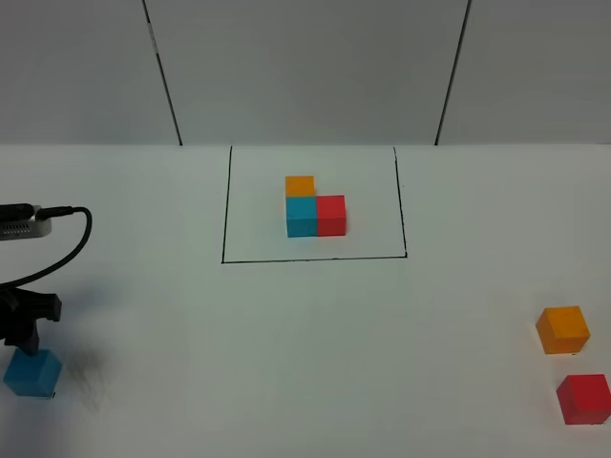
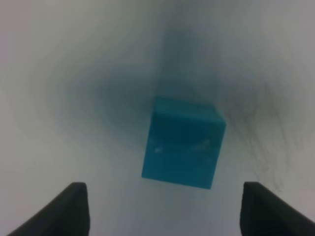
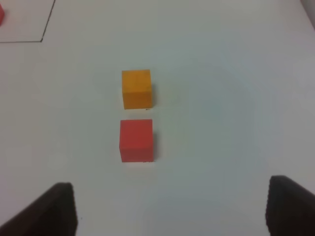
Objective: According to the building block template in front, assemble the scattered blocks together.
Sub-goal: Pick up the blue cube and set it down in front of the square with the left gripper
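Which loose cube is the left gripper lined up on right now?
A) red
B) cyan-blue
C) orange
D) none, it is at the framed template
B: the left wrist view shows the cyan-blue cube lying just ahead of the left gripper, whose jaws stand open and clear of it.

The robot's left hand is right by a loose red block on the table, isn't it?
Not quite. The left hand is right by the loose blue block, not a red one; the left wrist view shows it. The loose red block sits over on the right side, beside the loose orange block.
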`<state>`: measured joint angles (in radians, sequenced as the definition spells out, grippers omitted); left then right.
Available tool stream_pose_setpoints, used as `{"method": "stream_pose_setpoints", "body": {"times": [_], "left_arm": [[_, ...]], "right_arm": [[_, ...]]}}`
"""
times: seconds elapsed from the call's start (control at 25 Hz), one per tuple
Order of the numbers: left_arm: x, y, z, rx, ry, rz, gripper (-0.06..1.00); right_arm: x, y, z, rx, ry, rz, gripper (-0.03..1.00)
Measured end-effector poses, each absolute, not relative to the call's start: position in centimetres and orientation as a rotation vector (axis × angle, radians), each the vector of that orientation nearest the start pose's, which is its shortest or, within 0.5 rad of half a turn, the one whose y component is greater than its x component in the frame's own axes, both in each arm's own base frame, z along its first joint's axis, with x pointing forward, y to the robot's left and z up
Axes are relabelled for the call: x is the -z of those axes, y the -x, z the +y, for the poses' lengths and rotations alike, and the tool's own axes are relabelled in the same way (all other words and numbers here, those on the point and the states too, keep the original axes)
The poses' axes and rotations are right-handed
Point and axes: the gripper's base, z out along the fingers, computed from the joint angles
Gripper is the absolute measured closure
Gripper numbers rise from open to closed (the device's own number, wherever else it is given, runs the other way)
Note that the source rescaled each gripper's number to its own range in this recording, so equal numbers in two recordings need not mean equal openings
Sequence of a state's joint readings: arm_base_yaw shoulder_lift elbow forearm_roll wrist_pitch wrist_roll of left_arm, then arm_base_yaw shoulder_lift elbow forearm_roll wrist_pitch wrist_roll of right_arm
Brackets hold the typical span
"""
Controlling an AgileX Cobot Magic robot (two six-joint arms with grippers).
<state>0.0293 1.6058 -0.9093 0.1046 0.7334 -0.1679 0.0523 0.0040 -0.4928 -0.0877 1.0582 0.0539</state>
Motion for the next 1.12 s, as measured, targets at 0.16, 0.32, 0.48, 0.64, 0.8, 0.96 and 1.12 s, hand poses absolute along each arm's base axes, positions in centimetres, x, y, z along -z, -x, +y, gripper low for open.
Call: {"method": "stream_pose_setpoints", "body": {"times": [0.16,0.32,0.48,0.64,0.8,0.96,1.12], "left_arm": [[-17.6,-29.0,1.5,-0.094,0.187,2.948,0.48],[-16.1,-29.5,1.5,-0.093,0.185,2.971,0.48],[-14.8,-30.0,1.5,-0.09,0.182,2.981,0.48],[-14.0,-30.4,1.4,-0.084,0.177,2.97,0.48],[-12.9,-30.6,1.4,-0.083,0.176,2.989,0.48],[-12.0,-30.7,1.4,-0.084,0.175,3.011,0.48],[-11.7,-30.7,1.4,-0.084,0.175,3.019,0.61]], "right_arm": [[-27.6,0.3,-0.7,0.039,-0.005,2.05,0.35],[-27.6,0.3,-0.7,0.039,-0.005,2.05,0.35],[-27.6,0.3,-0.7,0.039,-0.005,2.05,0.35],[-27.6,0.3,-0.7,0.039,-0.005,2.05,0.35],[-27.6,0.3,-0.7,0.039,-0.005,2.05,0.35],[-27.6,0.3,-0.7,0.039,-0.005,2.05,0.35],[-27.6,0.3,-0.7,0.039,-0.005,2.05,0.35]]}}
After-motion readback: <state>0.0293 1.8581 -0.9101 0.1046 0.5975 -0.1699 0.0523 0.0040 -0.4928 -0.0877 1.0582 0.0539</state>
